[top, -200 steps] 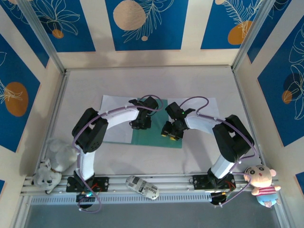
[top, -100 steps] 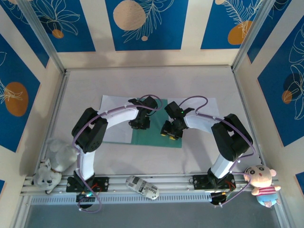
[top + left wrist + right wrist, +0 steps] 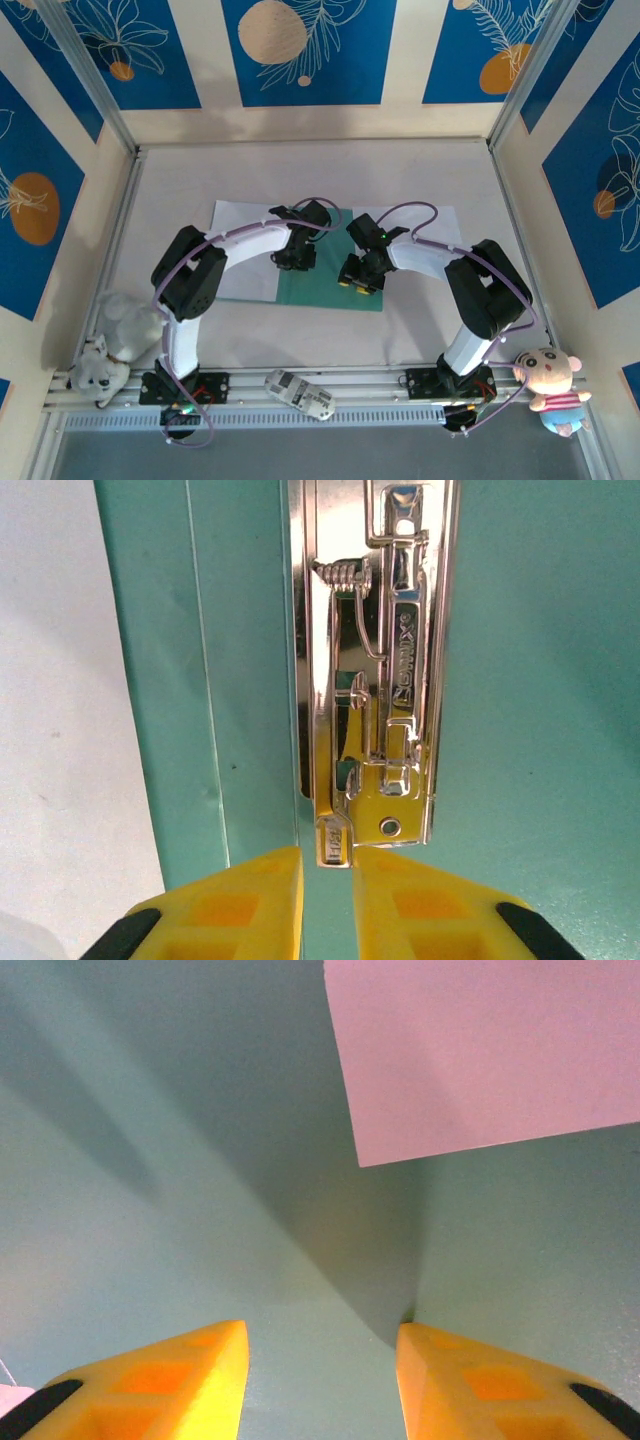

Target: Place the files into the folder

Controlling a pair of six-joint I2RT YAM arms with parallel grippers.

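lying straight ahead of the left claw (image 3: 327,855), the metal clip (image 3: 385,680) runs lengthwise away from the fingertips along the spine of the folder (image 3: 540,680). its long axis lines up with the claw's reach, and the small tab at its near end sits right at the mouth of the gap. those yellow fingers stand only a narrow slit apart, and i cannot tell whether they pinch the tab or merely flank it. the left claw is plainly the nearer one to the clip, so working it would likely fall to that arm. the right claw (image 3: 322,1335) hangs low over the right cover, fingers well apart with nothing between them, and the corner of a white sheet (image 3: 480,1050) lies on the cover ahead and to its right. from above, the folder lies open and flat mid-table (image 3: 300,170), with a second sheet (image 3: 245,255) along its left side. the clip is hard bright chrome with a coiled spring and stamped lettering. the folder is matte teal card with a scored crease. the sheets are thin, limp and smooth, and probably slide easily.
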